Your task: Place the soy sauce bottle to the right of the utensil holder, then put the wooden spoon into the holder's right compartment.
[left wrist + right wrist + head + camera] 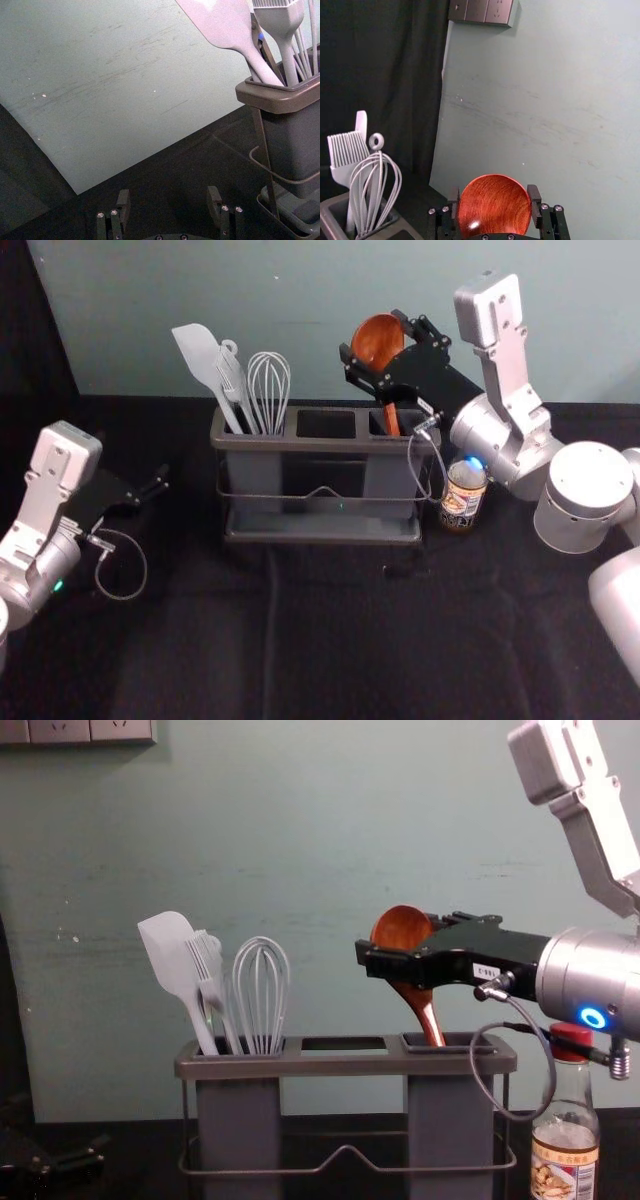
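Note:
My right gripper (374,338) is shut on the wooden spoon (378,342) at its bowl, above the holder's right end. In the right wrist view the bowl (494,204) lies between the fingertips of the gripper (494,200). The spoon's handle (428,1021) points down into the right compartment of the utensil holder (345,1063); its lower end is hidden. Just right of the holder, the soy sauce bottle (566,1150) stands upright, its red cap partly behind a cable. My left gripper (158,486) is idle left of the holder, open and empty in its wrist view (167,202).
A white spatula (170,958), a brush and a whisk (261,992) stand in the holder's left compartment. Behind the dark-clothed table (330,640) rises a grey-green wall (320,820). The right arm reaches in above the bottle.

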`<state>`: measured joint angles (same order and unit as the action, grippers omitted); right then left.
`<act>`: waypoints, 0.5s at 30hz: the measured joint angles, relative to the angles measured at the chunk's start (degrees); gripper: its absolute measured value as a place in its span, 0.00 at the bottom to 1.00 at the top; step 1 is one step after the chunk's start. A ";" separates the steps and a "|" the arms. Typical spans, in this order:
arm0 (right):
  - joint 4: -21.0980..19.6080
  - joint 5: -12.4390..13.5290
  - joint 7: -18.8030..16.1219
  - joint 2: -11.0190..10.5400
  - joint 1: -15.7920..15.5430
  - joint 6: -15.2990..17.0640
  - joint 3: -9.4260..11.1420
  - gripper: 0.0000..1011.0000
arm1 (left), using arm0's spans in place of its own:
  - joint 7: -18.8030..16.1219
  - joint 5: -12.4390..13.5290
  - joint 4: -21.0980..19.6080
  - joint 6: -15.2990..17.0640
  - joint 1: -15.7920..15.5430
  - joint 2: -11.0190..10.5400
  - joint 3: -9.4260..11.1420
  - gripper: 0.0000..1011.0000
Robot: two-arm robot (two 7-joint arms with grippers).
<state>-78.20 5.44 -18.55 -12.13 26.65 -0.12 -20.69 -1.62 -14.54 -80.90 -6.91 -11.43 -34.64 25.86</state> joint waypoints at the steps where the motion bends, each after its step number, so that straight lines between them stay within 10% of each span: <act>1: 0.00 0.07 -0.01 -0.04 -0.20 -0.01 0.03 0.83 | 0.00 0.00 0.00 0.00 0.00 0.00 0.00 0.99; 15: -0.16 0.29 0.00 -0.16 -0.72 -0.02 0.19 0.83 | 0.00 0.00 0.00 0.00 0.00 0.00 0.00 0.99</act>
<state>-78.36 5.73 -18.56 -12.30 25.93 -0.13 -20.49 -1.62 -14.55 -80.90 -6.91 -11.43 -34.64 25.86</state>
